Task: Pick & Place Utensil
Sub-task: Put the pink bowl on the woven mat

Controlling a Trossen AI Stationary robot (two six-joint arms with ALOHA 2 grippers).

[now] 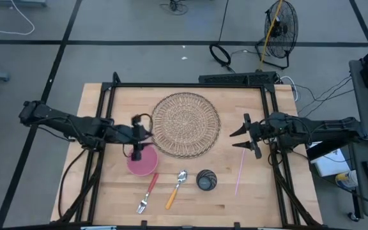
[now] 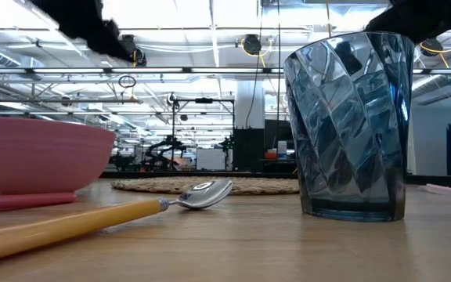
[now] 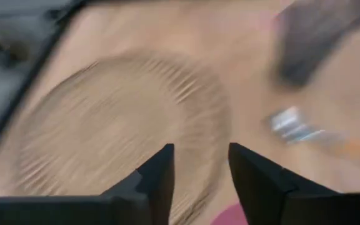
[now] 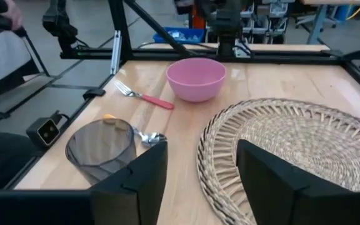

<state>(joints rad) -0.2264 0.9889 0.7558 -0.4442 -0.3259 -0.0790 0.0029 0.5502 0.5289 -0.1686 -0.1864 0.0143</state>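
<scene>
At the near table edge, two utensils side by side: fork point(image 1: 147, 193) with red handle, and just right of it spoon point(image 1: 176, 188) with yellow handle, bowl end pointing toward the mat. Right of the spoon, close but apart, a dark glass point(image 1: 206, 180); farther right, a thin pink straw point(image 1: 239, 171) lying lengthwise.

Behind the fork, a pink bowl point(image 1: 142, 161), the fork's handle tip close to its rim. Over the bowl's far edge, left gripper point(image 1: 137, 136), fingers point(image 3: 159, 176) parted a little, holding nothing, raised off the table, well short of both utensils. Wrist picture heavily blurred; mat ahead of the fingers, a smear of the spoon to one side.

Farthest back in the middle, round woven mat point(image 1: 186, 124), bare. Off its right edge, right gripper point(image 1: 246, 138), fingers about half open, holding nothing, above the straw's far end and well apart from the spoon and fork.
</scene>
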